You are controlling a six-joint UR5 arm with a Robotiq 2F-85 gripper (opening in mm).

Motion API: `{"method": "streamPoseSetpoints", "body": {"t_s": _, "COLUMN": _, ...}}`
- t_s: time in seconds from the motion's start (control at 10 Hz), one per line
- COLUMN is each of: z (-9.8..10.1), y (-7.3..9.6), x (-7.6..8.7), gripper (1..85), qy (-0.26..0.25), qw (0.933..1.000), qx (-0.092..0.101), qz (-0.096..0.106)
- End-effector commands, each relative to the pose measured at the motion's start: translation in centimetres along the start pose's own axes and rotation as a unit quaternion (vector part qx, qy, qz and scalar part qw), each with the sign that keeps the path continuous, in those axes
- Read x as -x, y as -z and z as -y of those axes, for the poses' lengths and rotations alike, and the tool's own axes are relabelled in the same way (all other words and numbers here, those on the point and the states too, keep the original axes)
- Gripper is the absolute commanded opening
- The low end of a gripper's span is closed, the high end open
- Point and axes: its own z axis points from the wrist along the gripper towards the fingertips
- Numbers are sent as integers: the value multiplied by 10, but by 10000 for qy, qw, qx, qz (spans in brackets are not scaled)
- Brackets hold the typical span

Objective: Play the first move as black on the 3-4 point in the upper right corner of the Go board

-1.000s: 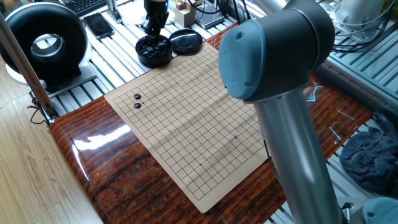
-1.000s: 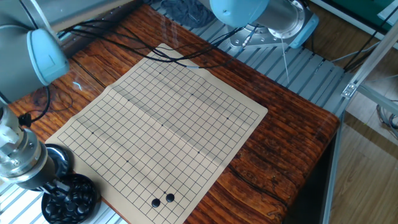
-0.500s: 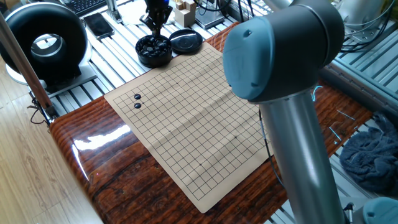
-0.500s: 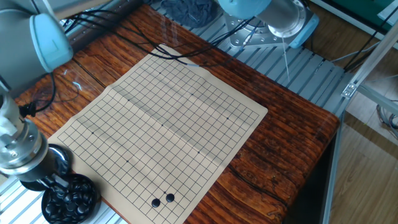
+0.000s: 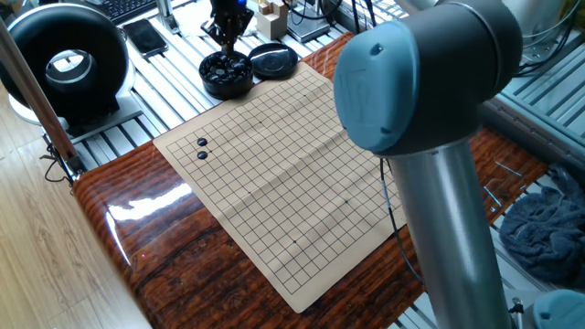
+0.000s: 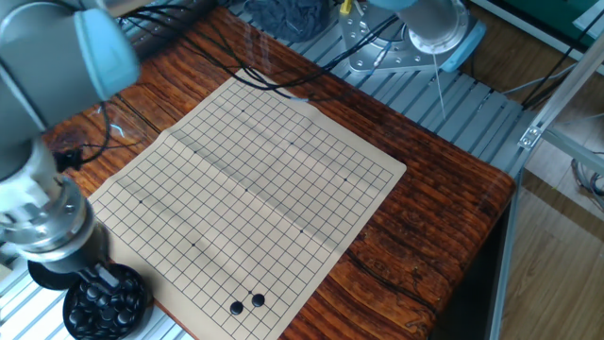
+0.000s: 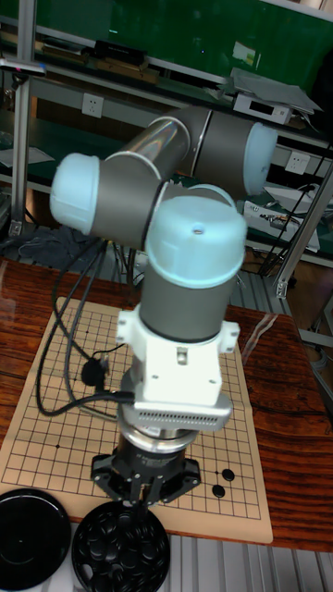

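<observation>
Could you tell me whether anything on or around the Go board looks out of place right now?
Yes: two black stones already sit side by side near one corner of the Go board, odd before a first move. Black cables hang from the arm above the board. Nothing looks spilled or damaged.

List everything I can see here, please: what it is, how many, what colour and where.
Go board: one, tan with thin black grid lines, flat on the table.
Black stones: two on the board, side by side near one corner.
Bowl of stones: one, black, full of black stones, just off the board's edge.
Lid: one, black, beside the bowl.
Table: one, glossy reddish-brown wood, under the board.
Cloth: one, dark blue-grey, crumpled beyond the table.
Cables: several, black, hanging from the robot arm above the table and board.
Round device: one, black, ring-shaped, off the table.
Robot arm: one, grey with light blue caps.
Gripper: one, black, above the bowl; whether it holds a stone cannot be told.
</observation>
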Motion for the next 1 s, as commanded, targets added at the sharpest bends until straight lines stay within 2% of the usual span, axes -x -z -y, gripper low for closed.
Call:
{"method": "streamPoseSetpoints", "body": {"t_s": 0.0, "z": -14, "y": 5, "x": -17, "gripper": 13, "qy": -395, "qw": 9992, "qx": -91, "qz": 41}}
{"method": "streamPoseSetpoints", "body": {"t_s": 0.2, "z": -16, "y": 7, "x": -17, "gripper": 13, "qy": -456, "qw": 9989, "qx": -5, "qz": 93}}
{"method": "streamPoseSetpoints", "body": {"t_s": 0.4, "z": -12, "y": 7, "x": -18, "gripper": 13, "qy": -372, "qw": 9992, "qx": -82, "qz": 71}}
{"method": "streamPoseSetpoints", "body": {"t_s": 0.6, "z": 1, "y": 8, "x": -18, "gripper": 13, "qy": -179, "qw": 9992, "qx": -335, "qz": 77}}
{"method": "streamPoseSetpoints", "body": {"t_s": 0.7, "z": 17, "y": 10, "x": -5, "gripper": 13, "qy": -99, "qw": 9973, "qx": -645, "qz": 322}}
{"method": "streamPoseSetpoints", "body": {"t_s": 0.8, "z": 17, "y": 10, "x": -2, "gripper": 13, "qy": -202, "qw": 9970, "qx": -641, "qz": 383}}
{"method": "streamPoseSetpoints", "body": {"t_s": 0.9, "z": 16, "y": 10, "x": -6, "gripper": 13, "qy": -262, "qw": 9972, "qx": -625, "qz": 325}}
